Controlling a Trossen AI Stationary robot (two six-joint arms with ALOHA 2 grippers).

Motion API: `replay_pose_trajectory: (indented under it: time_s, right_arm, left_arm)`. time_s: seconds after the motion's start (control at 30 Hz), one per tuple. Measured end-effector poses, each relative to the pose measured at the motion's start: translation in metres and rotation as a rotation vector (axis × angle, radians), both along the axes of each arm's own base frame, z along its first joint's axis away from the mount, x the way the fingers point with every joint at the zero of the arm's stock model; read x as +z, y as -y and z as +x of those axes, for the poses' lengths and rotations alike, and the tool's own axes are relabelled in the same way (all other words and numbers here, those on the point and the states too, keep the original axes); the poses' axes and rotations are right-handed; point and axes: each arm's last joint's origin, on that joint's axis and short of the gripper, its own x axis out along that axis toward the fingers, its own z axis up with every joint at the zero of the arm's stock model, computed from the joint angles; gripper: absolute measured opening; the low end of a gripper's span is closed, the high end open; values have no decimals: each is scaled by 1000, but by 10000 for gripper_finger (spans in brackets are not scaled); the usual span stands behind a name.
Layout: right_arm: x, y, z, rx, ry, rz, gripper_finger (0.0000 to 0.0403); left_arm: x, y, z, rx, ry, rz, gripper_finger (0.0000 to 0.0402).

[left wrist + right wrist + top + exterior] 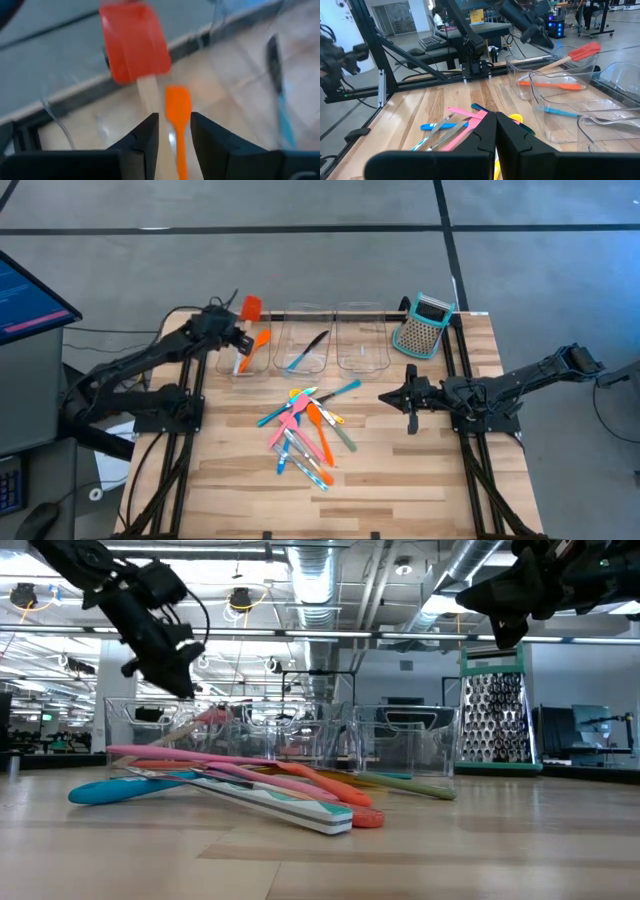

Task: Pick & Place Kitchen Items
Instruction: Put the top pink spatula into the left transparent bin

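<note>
Over the left clear bin [262,368] my left gripper [174,120] hangs open, holding nothing. In that bin a red spatula [132,42] leans with its pale handle on the rim and its head sticking out above it, beside an orange spatula [177,107] that lies on the bin's floor. Several coloured utensils [305,430] lie heaped at the table's middle. My right gripper [385,396] is shut, right of the heap and above the table.
The middle bin [305,310] holds a blue utensil with a black blade [305,352]. The right bin [362,362] stands next to it. A teal-and-grey grater [422,327] stands at the far right. Bare wood lies near the front edge.
</note>
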Motion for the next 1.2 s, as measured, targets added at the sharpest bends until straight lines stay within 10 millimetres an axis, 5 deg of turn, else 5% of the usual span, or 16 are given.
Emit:
replay_pose_trajectory:
  time_s: [0.47,0.93,1.2]
  right_arm:
    - [2,0,0,1,21,-21,0]
    - [10,0,1,6,91,-106,0]
    - [8,-1,2,6,82,-74,0]
  left_arm:
    - [52,36,-21,-107,269,223,99]
    - [58,69,-6,-466,309,233,6]
    - [60,98,9,-696,333,232,2]
